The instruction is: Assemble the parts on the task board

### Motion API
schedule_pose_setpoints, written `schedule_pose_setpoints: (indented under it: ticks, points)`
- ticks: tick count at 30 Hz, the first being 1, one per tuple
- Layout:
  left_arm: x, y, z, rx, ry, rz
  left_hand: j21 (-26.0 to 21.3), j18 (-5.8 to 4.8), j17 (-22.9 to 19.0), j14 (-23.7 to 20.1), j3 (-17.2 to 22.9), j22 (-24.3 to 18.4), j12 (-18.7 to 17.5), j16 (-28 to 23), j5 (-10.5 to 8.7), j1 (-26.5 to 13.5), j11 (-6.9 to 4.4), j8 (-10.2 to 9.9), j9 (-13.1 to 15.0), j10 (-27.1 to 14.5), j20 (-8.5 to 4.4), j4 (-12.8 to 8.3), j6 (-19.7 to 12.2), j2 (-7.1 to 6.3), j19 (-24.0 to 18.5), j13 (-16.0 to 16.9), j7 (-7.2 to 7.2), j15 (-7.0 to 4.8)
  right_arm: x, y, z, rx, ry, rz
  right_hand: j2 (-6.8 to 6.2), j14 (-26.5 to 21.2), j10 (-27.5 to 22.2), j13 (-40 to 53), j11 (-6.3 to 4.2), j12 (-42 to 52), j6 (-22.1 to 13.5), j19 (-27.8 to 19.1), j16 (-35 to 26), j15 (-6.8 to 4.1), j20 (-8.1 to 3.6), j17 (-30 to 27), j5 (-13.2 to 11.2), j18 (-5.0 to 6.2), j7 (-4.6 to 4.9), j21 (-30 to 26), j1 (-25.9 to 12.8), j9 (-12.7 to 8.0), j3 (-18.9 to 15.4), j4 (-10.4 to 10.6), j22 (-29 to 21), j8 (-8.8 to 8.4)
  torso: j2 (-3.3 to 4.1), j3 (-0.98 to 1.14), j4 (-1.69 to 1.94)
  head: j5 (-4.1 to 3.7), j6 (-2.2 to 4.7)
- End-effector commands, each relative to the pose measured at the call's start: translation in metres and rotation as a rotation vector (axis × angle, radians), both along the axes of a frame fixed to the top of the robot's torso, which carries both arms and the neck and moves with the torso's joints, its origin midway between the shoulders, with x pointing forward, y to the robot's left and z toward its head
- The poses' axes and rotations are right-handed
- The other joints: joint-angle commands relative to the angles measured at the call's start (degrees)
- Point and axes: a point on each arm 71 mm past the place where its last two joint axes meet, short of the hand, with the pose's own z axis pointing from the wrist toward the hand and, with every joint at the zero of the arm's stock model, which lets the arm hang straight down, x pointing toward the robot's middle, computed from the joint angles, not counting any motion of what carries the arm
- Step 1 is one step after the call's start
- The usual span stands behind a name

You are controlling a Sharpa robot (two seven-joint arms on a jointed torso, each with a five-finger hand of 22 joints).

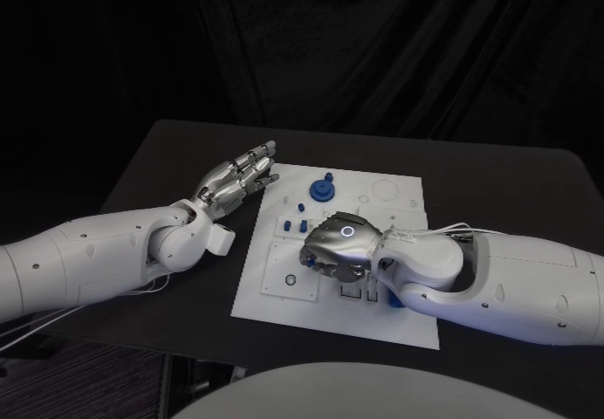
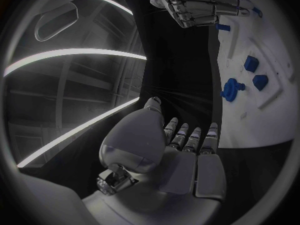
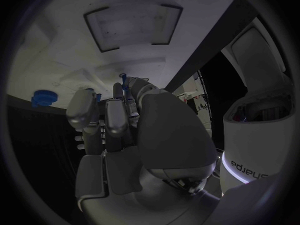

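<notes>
Silver and segmented, the right hand [image 1: 338,247] lies knuckles-up over the middle of the task board [image 1: 390,188], fingers curled down toward the plate; the head view hides what is beneath it. The right wrist view looks along that hand [image 3: 119,135] from behind: its fingers are drawn together with a small blue part [image 3: 125,81] showing at their tips, but whether the part is pinched or merely stands behind them cannot be told. That view also shows a round blue part [image 3: 42,98] well apart on the white plate. The left hand [image 1: 236,181] hovers above the board's left edge, palm toward the board, fingers straight, slightly apart and holding nothing; the left wrist view confirms this [image 2: 178,145]. The board is flat, matte white, with shallow rectangular recesses. A knobbed blue gear-like part [image 1: 324,188] stands near its far edge.
</notes>
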Motion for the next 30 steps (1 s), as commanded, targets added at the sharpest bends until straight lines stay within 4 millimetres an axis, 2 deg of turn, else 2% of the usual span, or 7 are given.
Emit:
schedule_pose_setpoints:
  ticks: [1, 14, 30]
  points:
    - [-0.0003, -0.0020, 0.0011, -0.024, -0.010, -0.009, 0.23, 0.98, 0.01, 0.08, 0.23, -0.02, 0.36, -0.01, 0.25, 0.28, 0.47, 0.27, 0.08, 0.09, 0.20, -0.01, 0.09, 0.16, 0.00, 0.09, -0.10, 0.42, 0.0012, 0.0001, -0.0011, -0.001, -0.011, -0.016, 0.05, -0.05, 0.39, 0.05, -0.01, -0.17, 0.04, -0.31, 0.13, 0.04, 0.18, 0.11, -0.29, -0.27, 0.13, 0.09, 0.03, 0.09, -0.08, -0.12, 7.76, -0.36, -0.04, -0.03, 0.02, 0.02, -0.01]
    - [0.0005, -0.0036, 0.0002, -0.025, -0.007, -0.015, 0.26, 0.98, 0.04, 0.18, 0.32, 0.04, 0.39, 0.03, 0.35, 0.41, 0.59, 0.28, 0.09, 0.10, 0.21, -0.08, 0.16, 0.25, 0.05, 0.09, -0.04, 0.50, 0.0031, 0.0011, -0.0029, -0.009, -0.010, -0.020, 0.06, -0.09, 0.44, 0.06, 0.00, -0.18, 0.08, -0.37, 0.02, 0.05, 0.18, -0.04, -0.36, -0.24, 0.14, -0.06, 0.04, 0.10, -0.09, -0.17, 7.72, -0.37, 0.00, 0.03, -0.02, -0.07, -0.01]
    - [0.0006, -0.0047, -0.0018, -0.024, 0.002, -0.022, 0.36, 0.97, 0.10, 0.35, 0.57, 0.24, 0.38, 0.10, 0.64, 0.83, 0.82, 0.29, 0.09, 0.06, 0.31, -0.38, 0.18, 0.43, 0.22, 0.08, 0.20, 0.71, 0.0036, 0.0011, -0.0039, -0.019, -0.007, -0.021, 0.01, -0.24, 0.26, 0.00, 0.04, -0.35, -0.14, -0.52, -0.23, 0.06, 0.21, -0.38, -0.43, -0.17, 0.11, -0.41, -0.01, 0.05, -0.12, -0.22, 7.63, -0.58, -0.01, -0.04, 0.04, -0.28, -0.01]
